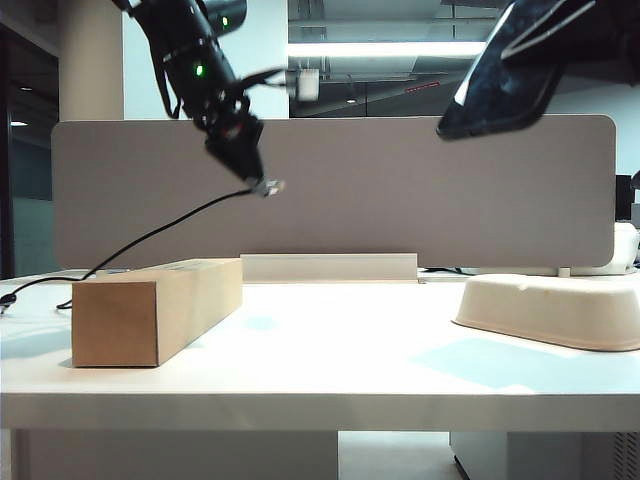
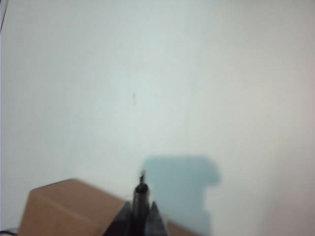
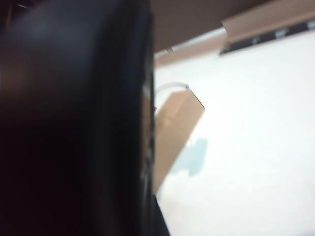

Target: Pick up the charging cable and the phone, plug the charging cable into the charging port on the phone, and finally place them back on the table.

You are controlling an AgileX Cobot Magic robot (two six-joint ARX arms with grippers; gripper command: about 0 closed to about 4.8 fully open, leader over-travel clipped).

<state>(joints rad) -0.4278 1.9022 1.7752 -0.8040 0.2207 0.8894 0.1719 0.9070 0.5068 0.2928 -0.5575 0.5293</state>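
A grey divider panel [image 1: 400, 190] closes off the back of the white worktop [image 1: 330, 350], with a dim office ceiling beyond it. A brown cardboard box [image 1: 150, 310] lies near the worktop's left edge and a cream tray [image 1: 550, 310] near its right edge. My left tool [image 1: 248, 172] hangs high above the box, clamped on the charging cable [image 1: 150, 238] just behind its silvery plug, which pokes out toward the middle; the cord sags away in a slack curve to the worktop's far left edge. My right tool [image 3: 147, 216] is high above the right side, closed on the phone [image 1: 500, 85], which tilts with a short edge pointing down toward the plug, the two well apart. In the right wrist view the phone [image 3: 74, 118] fills the left half of the frame as a dark blur, so I cannot make out the charging port. I judge the cord light and floppy, so holding it close to the stiff plug is right for steering it. The phone looks glossy and slippery, rigid, with a breakable screen; gripping across its long sides keeps the port end free.
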